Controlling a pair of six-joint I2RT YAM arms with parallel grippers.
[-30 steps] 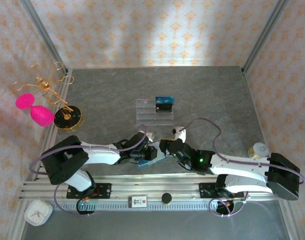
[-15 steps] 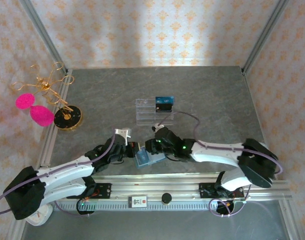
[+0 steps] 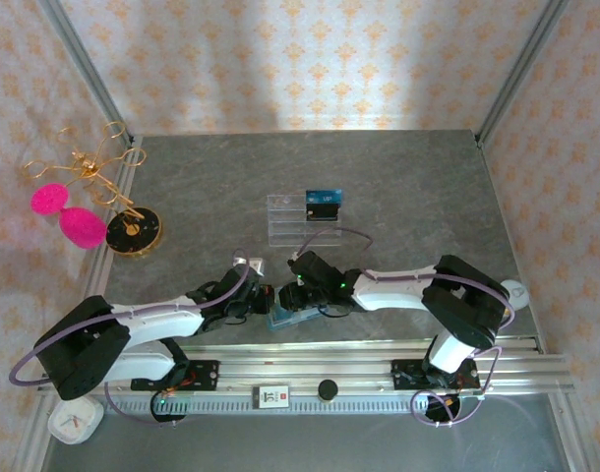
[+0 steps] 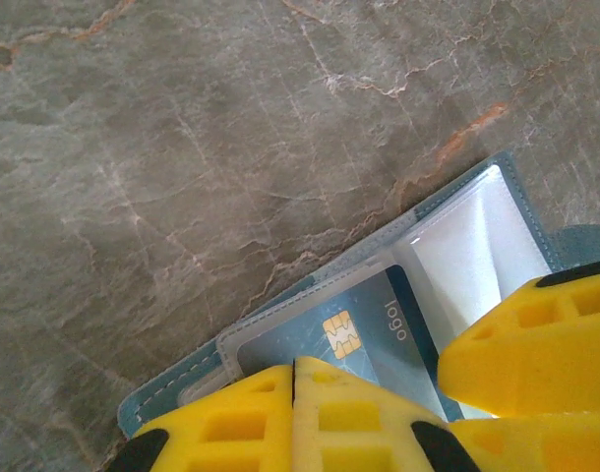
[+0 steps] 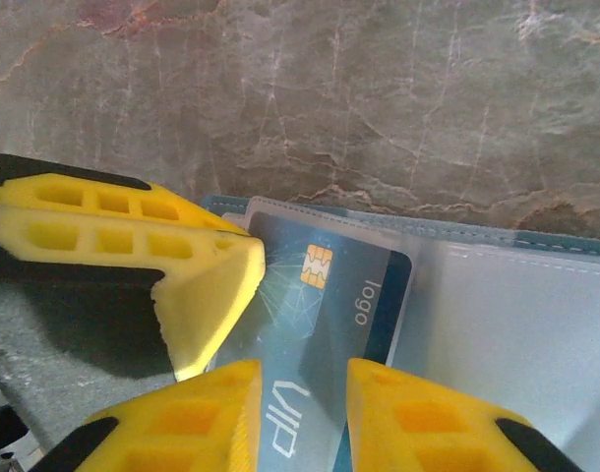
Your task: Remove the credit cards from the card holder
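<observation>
The card holder (image 3: 296, 318) is a teal wallet lying open near the table's front edge, its pale lining (image 5: 516, 315) facing up. A dark blue credit card (image 5: 331, 287) with a gold chip and the words "logo" and "VIP" lies partly out of its clear slot; it shows too in the left wrist view (image 4: 374, 329). My left gripper (image 4: 293, 366) is shut, its tips pressing on the card's edge at the wallet's left side (image 3: 267, 298). My right gripper (image 5: 305, 382) is open, its fingers astride the card's face (image 3: 292, 294). Another blue card (image 3: 323, 205) stands in the acrylic stand.
The clear tiered acrylic stand (image 3: 298, 222) sits mid-table behind the wallet. A gold wire stand with pink balls (image 3: 69, 211) is at the far left. A metal rail (image 3: 300, 372) runs along the near edge. A pale round object (image 3: 517, 291) sits at the right.
The right gripper has moved left and now sits over the wallet. The left arm has swung and its jaws have closed on the wallet's left side. The wallet has barely moved.
</observation>
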